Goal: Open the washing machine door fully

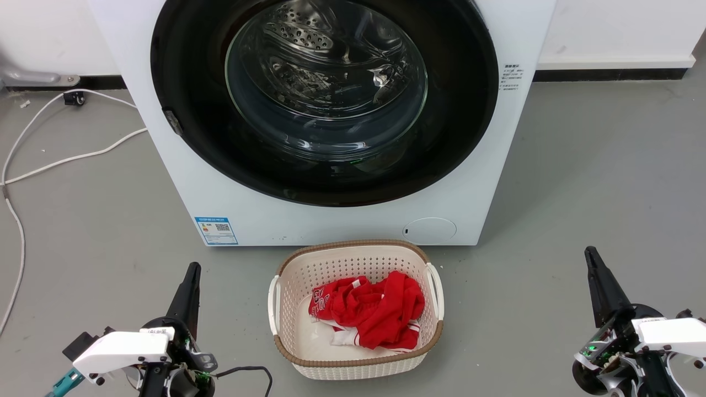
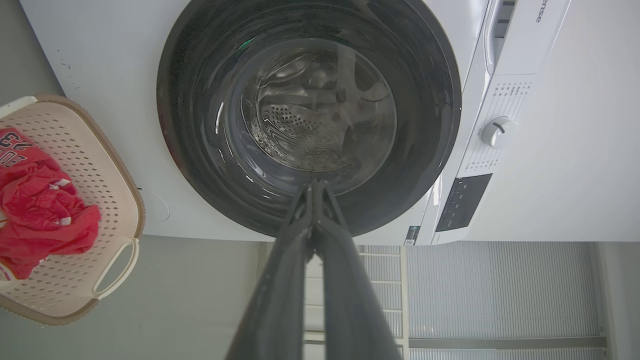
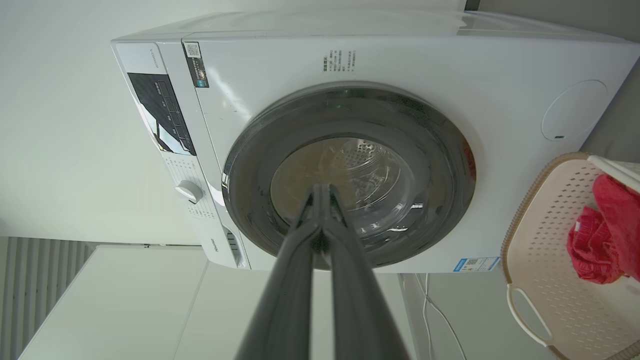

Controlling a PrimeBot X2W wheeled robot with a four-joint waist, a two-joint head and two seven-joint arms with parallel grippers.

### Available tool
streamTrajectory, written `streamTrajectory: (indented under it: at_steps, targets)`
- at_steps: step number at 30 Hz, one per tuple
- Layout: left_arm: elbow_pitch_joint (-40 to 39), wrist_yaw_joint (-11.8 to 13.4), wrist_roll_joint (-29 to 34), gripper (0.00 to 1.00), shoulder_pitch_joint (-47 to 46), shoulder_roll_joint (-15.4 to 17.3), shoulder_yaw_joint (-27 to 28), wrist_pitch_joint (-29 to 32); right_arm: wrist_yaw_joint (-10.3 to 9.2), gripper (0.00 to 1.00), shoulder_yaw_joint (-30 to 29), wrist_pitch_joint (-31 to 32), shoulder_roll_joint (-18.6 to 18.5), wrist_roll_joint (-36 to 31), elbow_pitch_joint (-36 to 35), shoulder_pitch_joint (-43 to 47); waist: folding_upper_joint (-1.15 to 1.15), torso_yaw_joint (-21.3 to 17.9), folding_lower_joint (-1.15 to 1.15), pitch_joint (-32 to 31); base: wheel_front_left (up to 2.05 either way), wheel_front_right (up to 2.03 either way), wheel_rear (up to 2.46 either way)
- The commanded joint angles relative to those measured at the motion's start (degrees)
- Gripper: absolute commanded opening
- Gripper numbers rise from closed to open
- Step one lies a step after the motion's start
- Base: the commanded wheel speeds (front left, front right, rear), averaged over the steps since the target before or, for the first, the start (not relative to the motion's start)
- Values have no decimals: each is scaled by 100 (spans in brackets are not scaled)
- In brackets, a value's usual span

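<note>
The white washing machine [image 1: 342,220] stands straight ahead, seen too as the washing machine [image 2: 100,60] and the washing machine [image 3: 400,65] in the wrist views. Its round glossy black door [image 1: 182,71] with the clear glass bowl lies flat against the front, closed; the door [image 2: 190,100] and the door [image 3: 440,165] look the same from the wrists. My left gripper [image 1: 192,268] sits low at the left, far short of the machine, shut and empty; its tips [image 2: 315,186] meet. My right gripper [image 1: 590,252] rests low at the right, also shut and empty, tips [image 3: 322,188] together.
A beige perforated basket [image 1: 292,286] holding a red garment [image 1: 375,309] stands on the grey floor just in front of the machine, between my grippers. White cables [image 1: 49,160] trail over the floor at the left. A small latch piece [image 1: 172,122] shows on the door's left edge.
</note>
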Motion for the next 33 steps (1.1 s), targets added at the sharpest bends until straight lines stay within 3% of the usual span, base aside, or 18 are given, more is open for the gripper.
streamTrajectory:
  at_steps: [1,15,16,17,18,27,33]
  targets:
    - [4,-16,28,0,-46,-3,23,12,0,0,-7,14,24,-30,9,-72,0,0,0,0,0,0,0]
    - [4,-16,32,0,-46,-6,26,15,0,0,-13,21,28,-38,8,-72,0,0,0,0,0,0,0]
    - [13,0,-2,100,7,-2,-4,-2,1,100,-3,-3,6,-3,12,11,0,0,0,0,0,0,0]
    - [57,1,-3,0,30,-8,-13,-3,0,0,0,-4,7,-3,53,39,0,0,0,0,0,0,0]
    - [80,2,-3,100,57,-13,-27,-11,0,100,8,-13,10,-5,82,67,0,0,1,0,0,0,0]
    - [-173,0,92,100,67,-12,-267,-278,0,100,223,-280,13,-152,-146,134,0,-4,1,-6,0,0,0]
    - [-391,-1,453,100,65,-5,-333,-440,0,100,244,-439,14,-638,-312,171,0,-10,1,-13,0,0,0]
